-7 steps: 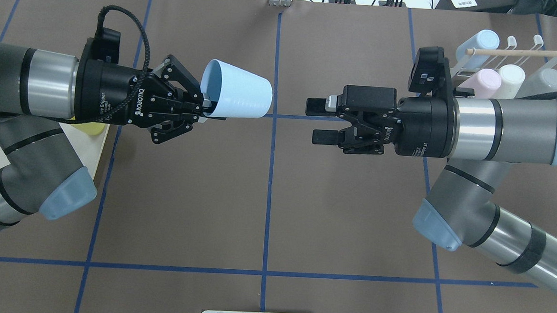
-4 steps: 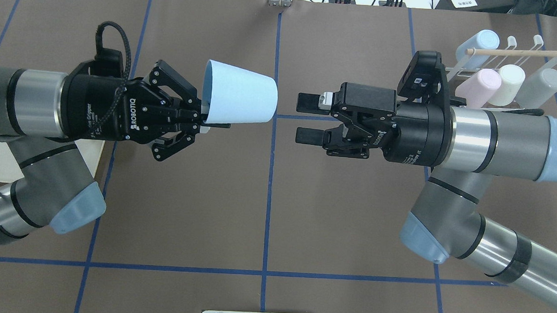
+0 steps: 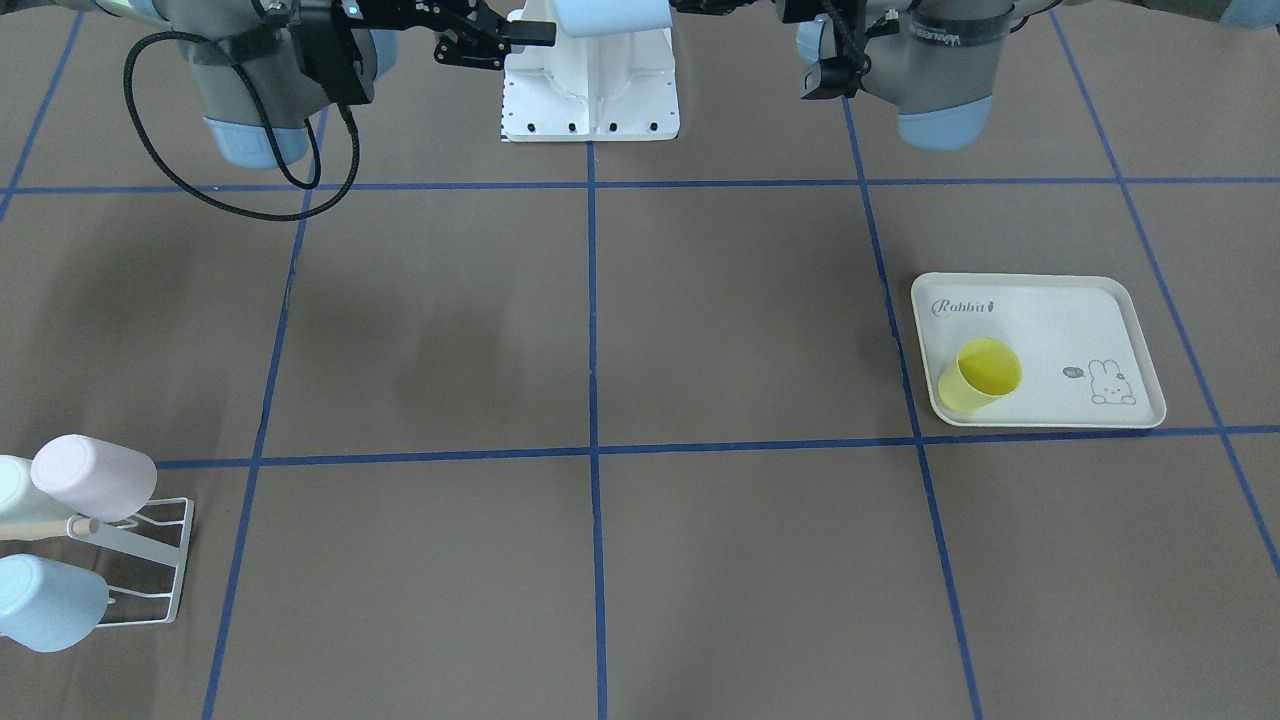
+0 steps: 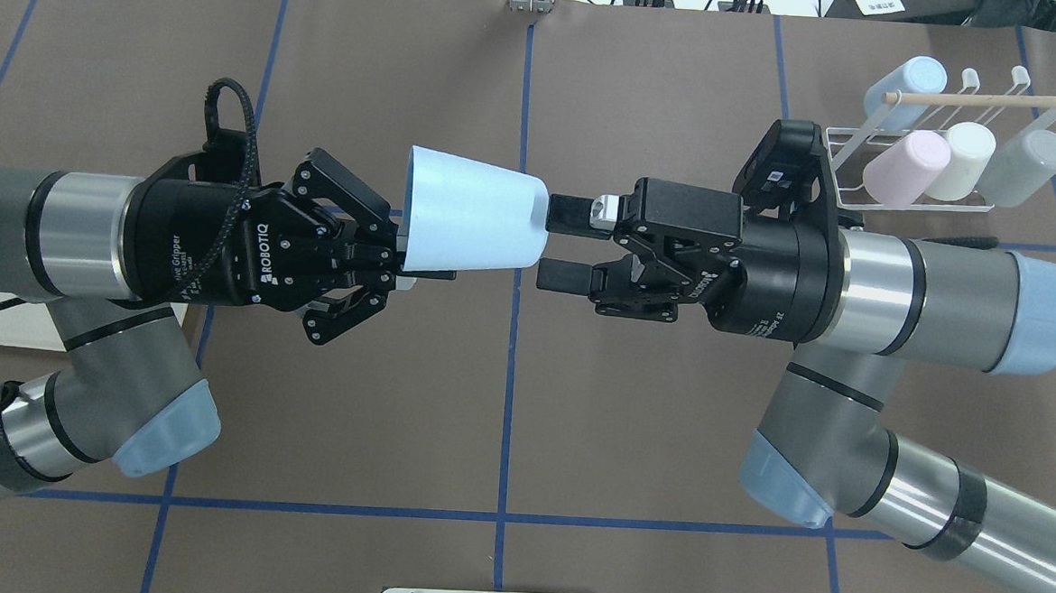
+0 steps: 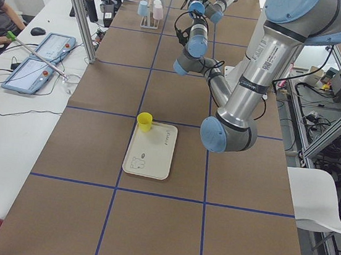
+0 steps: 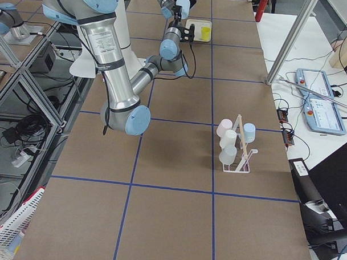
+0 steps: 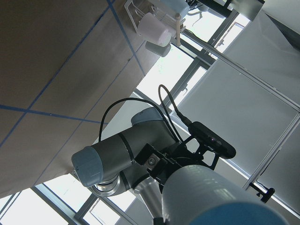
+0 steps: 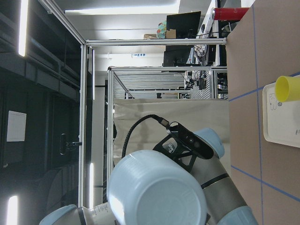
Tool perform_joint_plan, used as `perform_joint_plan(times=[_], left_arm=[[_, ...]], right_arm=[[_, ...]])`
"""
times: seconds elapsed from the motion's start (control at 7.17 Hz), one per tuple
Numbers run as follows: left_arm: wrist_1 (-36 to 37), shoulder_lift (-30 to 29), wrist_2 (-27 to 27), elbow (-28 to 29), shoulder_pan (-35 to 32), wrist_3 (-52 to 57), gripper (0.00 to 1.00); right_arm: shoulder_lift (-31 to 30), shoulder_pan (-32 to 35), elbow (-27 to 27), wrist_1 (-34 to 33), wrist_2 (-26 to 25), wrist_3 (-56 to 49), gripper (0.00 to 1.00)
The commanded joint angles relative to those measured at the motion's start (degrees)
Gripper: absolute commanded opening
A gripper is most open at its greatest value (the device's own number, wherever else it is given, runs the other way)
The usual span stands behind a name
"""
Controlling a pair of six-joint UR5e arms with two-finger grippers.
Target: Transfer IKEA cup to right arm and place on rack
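Currently: IKEA cup at mid-air handover, well apart from the rack, on the rack's left-arm side.

I find the left gripper clenched on the cup's rim, the wall pinched from inside and out. The right gripper is released, jaws spread at the cup's base; I cannot tell whether they touch it. The long axis lies near level, with the mouth away from the rack and the closed base toward it. I judge the cup light, stiff, smooth and tapered, so liable to slip; take hold across the wall, well up from the base.

Overhead cam looks down on the table from one side, front cam faces it; the rack is in both, opposite corners.
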Motion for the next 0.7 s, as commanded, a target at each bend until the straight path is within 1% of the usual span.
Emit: perform_joint_plan(times=[0.0,0.56], left_arm=[[-0.2,-0.4,1.1,0.1,0.7,-0.2,0.0],[-1.2,-0.4,1.2,0.0,2.1,-0.2,0.0]], right_arm=[[0.0,-1.7,-0.1,2.8,-2.1,0.1,0.95],[0.1,-2.0,0.0,2.8,-3.9,0.0,0.95]])
